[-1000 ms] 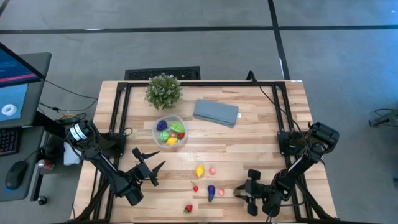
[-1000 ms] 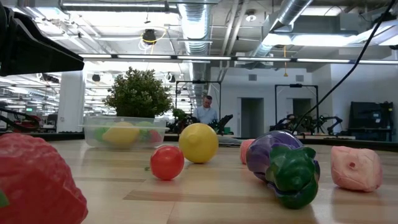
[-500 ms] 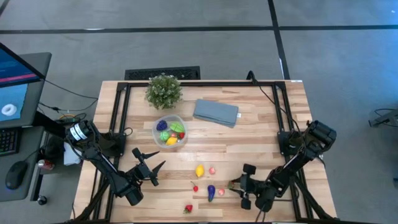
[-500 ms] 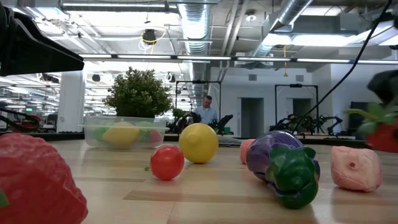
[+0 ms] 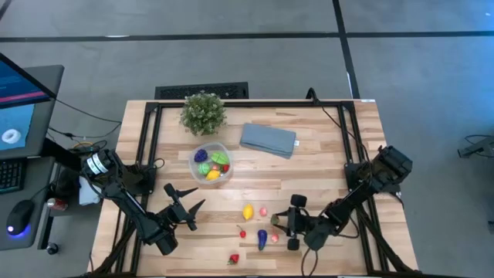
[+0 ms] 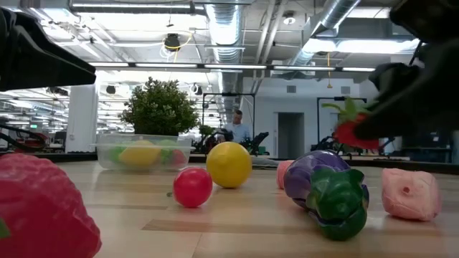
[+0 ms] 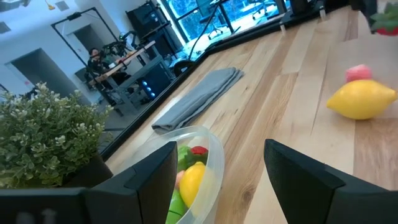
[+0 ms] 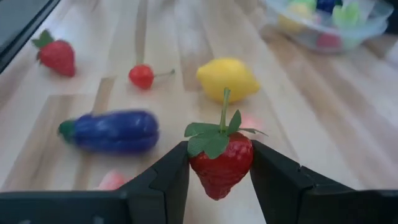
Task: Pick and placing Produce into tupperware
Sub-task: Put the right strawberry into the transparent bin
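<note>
The tupperware (image 5: 211,163), a small clear round container, stands left of the table's middle with several toy produce pieces in it. On the near part of the table lie a yellow lemon (image 5: 248,211), a red cherry (image 5: 242,233), a purple eggplant (image 5: 262,239), pink pieces (image 5: 263,211) and a red strawberry (image 5: 234,259). My right gripper (image 5: 282,223) is just right of these, shut on another strawberry (image 8: 221,163). My left gripper (image 5: 187,198) waits open near the table's left side, pointing at the tupperware (image 7: 194,163). My right gripper pinches the red strawberry by its two opposite sides (image 8: 198,168) between its two fingers (image 8: 166,180). The fingers come from the table's right, slanting a little downward. The berry is lifted clear of the table (image 6: 354,132), with its green leaves and stem pointing up.
A potted green plant (image 5: 203,113) stands at the far left behind the tupperware. A folded grey-blue cloth (image 5: 268,140) lies at the far middle. Black frame rails (image 5: 147,147) run along both table sides. Bare wood lies between the tupperware and the loose produce.
My right gripper has carried the strawberry along the near part of the table toward its left edge, up to the loose produce, and has rolled about its own line. The berry stays clear of the table. The left arm has kept still.
</note>
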Controlling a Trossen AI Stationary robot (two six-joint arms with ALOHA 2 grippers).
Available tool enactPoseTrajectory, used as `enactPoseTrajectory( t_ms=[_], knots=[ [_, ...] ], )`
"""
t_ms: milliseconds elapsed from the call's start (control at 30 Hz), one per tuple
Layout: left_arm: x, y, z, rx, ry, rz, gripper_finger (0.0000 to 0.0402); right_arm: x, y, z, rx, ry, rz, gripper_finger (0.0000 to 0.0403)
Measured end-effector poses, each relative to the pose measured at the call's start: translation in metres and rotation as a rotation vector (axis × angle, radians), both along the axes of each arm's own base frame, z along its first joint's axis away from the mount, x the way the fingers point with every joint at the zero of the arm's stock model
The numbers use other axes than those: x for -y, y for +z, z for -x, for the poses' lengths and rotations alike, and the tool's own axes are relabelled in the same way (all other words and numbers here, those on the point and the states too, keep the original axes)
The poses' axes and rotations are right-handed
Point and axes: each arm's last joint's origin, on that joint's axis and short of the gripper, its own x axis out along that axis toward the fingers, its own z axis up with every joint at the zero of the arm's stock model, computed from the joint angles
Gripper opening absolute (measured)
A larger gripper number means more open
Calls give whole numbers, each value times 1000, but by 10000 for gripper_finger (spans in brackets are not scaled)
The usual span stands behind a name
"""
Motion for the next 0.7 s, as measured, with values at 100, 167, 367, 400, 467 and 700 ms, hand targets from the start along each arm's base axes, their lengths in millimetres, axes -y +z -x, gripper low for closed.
enactPoseTrajectory(
  t_ms=[100, 167, 367, 400, 467, 700],
  knots=[
    [0, 0, 0, -25, 2, -6, 231, 4, 5, -9, 26, 9, 41, 179],
    [0, -1, 0, -29, 2, -8, 231, 7, 9, -16, 37, 18, 81, 176],
    [3, 0, 4, -43, -20, -27, 231, 17, 24, -41, 53, 19, 198, 175],
    [3, 0, 5, -45, -23, -29, 231, 19, 26, -45, 55, 15, 216, 176],
    [4, 0, 7, -49, -32, -37, 231, 25, 31, -54, 57, 6, 251, 180],
    [5, 1, 14, -50, -54, -45, 231, 48, 48, -83, 65, -37, 347, 180]
  ],
)
